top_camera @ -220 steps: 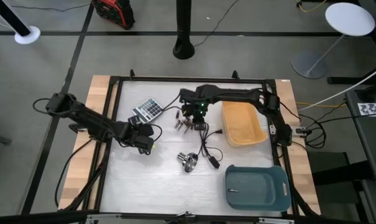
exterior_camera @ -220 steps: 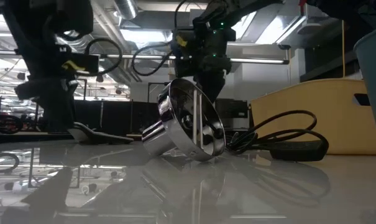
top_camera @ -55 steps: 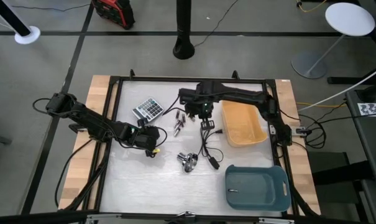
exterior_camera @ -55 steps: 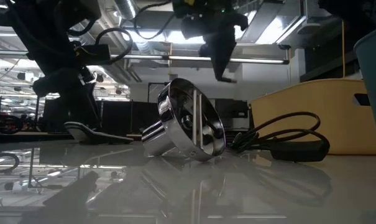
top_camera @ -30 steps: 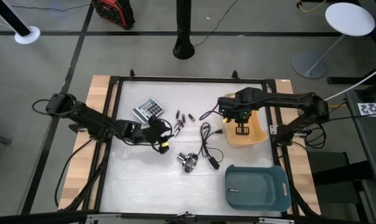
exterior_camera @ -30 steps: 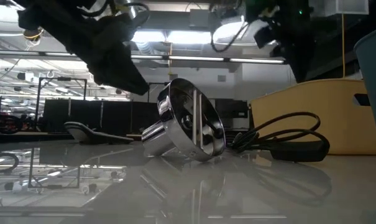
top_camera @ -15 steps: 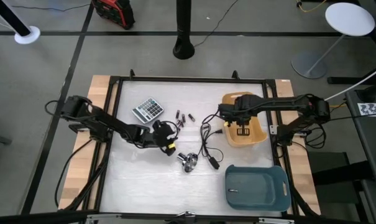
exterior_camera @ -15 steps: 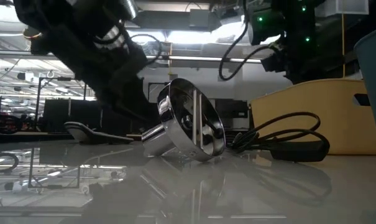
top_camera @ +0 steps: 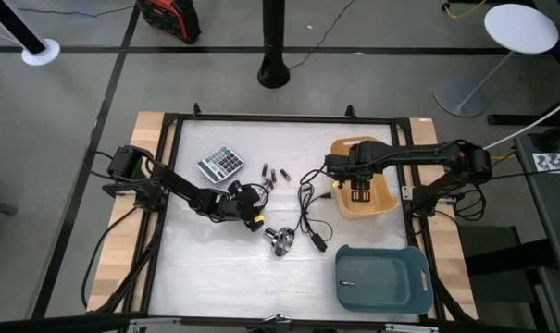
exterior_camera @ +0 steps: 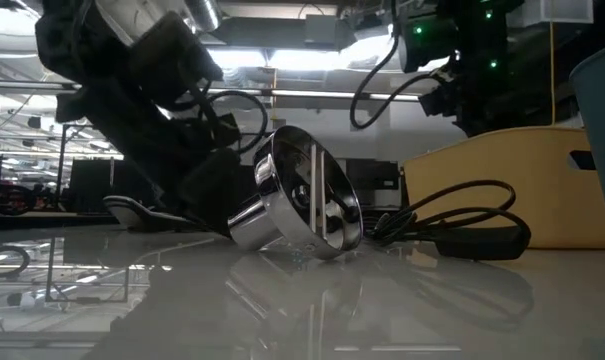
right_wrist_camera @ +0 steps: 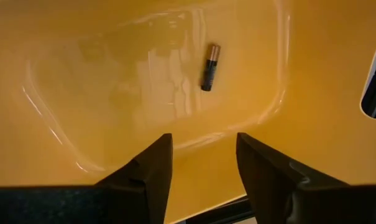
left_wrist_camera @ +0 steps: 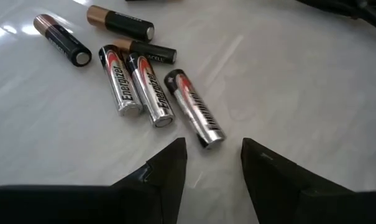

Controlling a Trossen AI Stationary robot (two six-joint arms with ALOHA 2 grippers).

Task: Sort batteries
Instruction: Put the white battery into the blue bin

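Note:
Several batteries (left_wrist_camera: 151, 93) lie on their sides in a loose cluster on the white table, three silvery and three dark with copper ends; in the high view they show as the batteries (top_camera: 272, 175). My left gripper (left_wrist_camera: 212, 155) is open, low over the table, just short of the nearest silvery battery (left_wrist_camera: 195, 116), touching nothing. It sits near the table's middle (top_camera: 251, 209). My right gripper (right_wrist_camera: 200, 149) is open above the yellow bin (top_camera: 377, 199). One dark battery (right_wrist_camera: 209, 67) lies on the bin's floor.
A calculator (top_camera: 219, 163) lies toward the far left. A shiny metal knob piece (top_camera: 280, 240) and a black coiled cable (top_camera: 308, 211) lie near the centre, close to my left gripper. A blue bin (top_camera: 383, 277) with one small item sits at the near right.
My left gripper has reached farther toward the table's right and near side and come down low, next to the metal knob piece. My right gripper has moved well to the right, from the batteries to over the yellow bin, then held still.

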